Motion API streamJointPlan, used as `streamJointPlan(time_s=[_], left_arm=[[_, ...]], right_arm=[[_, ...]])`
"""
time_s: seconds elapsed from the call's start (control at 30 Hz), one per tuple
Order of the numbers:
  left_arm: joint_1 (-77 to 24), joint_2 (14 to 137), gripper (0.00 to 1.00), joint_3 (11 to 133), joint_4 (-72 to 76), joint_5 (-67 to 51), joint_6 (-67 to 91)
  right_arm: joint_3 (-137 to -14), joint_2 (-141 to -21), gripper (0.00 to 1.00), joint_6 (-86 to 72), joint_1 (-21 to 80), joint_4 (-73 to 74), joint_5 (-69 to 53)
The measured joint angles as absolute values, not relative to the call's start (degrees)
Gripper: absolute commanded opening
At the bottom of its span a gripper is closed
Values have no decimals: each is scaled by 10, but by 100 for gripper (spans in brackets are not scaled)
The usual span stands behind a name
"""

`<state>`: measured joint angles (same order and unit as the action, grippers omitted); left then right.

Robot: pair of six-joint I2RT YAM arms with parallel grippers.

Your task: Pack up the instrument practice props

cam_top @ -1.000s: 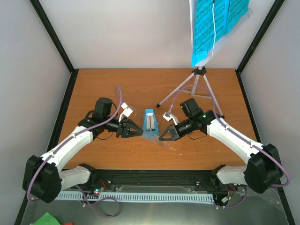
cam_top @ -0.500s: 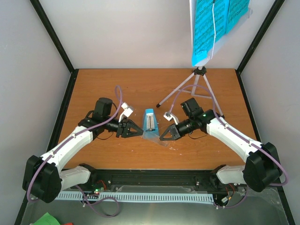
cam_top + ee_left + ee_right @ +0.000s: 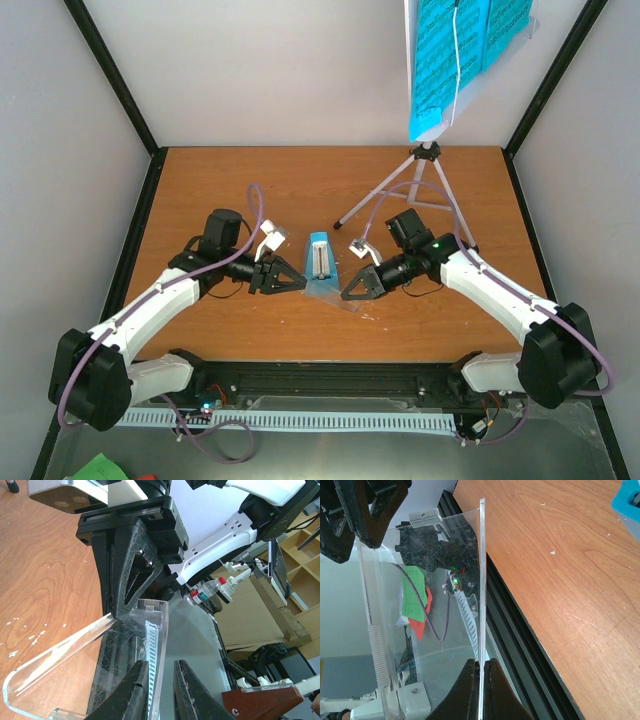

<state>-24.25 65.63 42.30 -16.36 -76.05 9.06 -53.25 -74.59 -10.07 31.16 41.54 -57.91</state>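
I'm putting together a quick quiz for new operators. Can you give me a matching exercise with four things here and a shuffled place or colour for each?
Things:
1. metronome
2. sheet-music pages
3. music stand
4. clear panel

Descriptions:
A. pinched at the right gripper
B. bright blue, high up at the far right
C. light blue with a white face, mid-table
D. grey, legs standing at the far right of the table

Pairs: 1-C, 2-B, 3-D, 4-A
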Motion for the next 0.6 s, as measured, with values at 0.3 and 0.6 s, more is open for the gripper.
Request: streamJointPlan(time_s=[0.3,0.6], left_arm=[[-248,657,0,423,-164,-768,81],[-253,655,0,423,-151,-761,109]], right_arm=[[-533,-748,3,-95,311,414,-586],[-532,-710,93,-127,277,385,-565]])
